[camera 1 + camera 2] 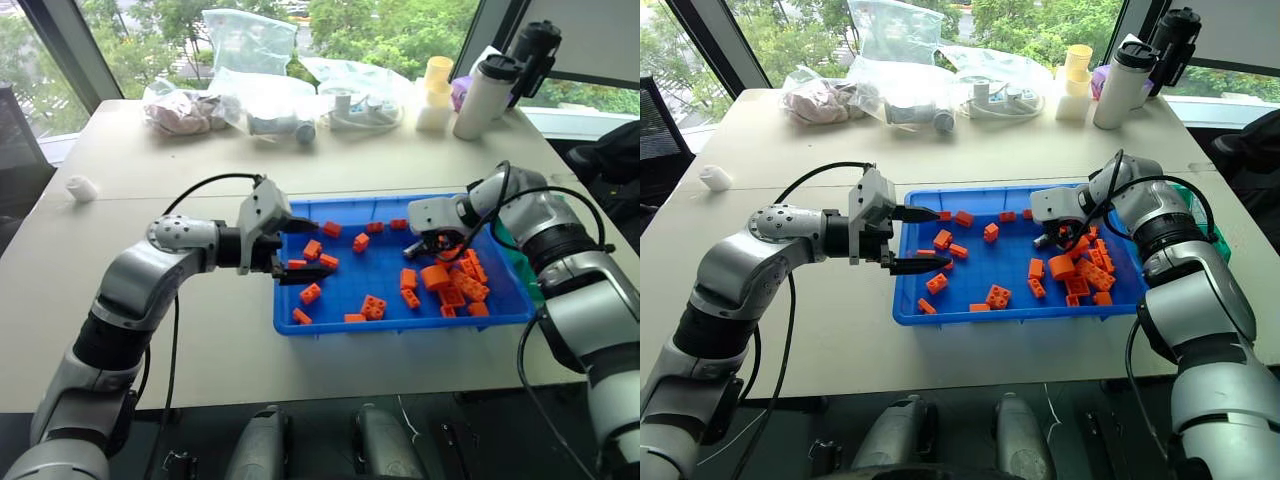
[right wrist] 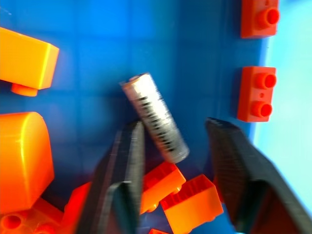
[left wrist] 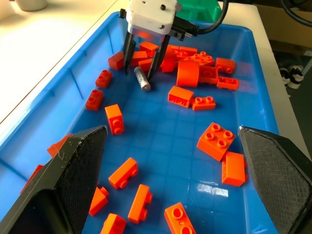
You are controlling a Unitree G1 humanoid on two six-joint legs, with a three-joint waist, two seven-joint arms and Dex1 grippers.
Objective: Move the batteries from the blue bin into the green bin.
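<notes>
One silver-grey battery point(image 3: 142, 79) lies on the floor of the blue bin point(image 1: 400, 325) among orange blocks, just right of the bin's middle. My right gripper point(image 1: 437, 245) points down over it, open, and its black fingers point(image 2: 124, 161) stand on either side of the battery point(image 2: 156, 119) without pinching it. My left gripper point(image 1: 306, 248) is held level over the bin's left edge, open and empty. The green bin point(image 3: 195, 9) sits just beyond the blue bin's right side, mostly hidden behind my right arm.
Several orange studded blocks point(image 1: 372, 306) are scattered through the blue bin, piled thickest at its right end point(image 1: 462, 285). Plastic bags point(image 1: 250, 95), a white bottle point(image 1: 482, 95), a black bottle and cups stand at the table's far edge. A small white object point(image 1: 81, 188) lies far left.
</notes>
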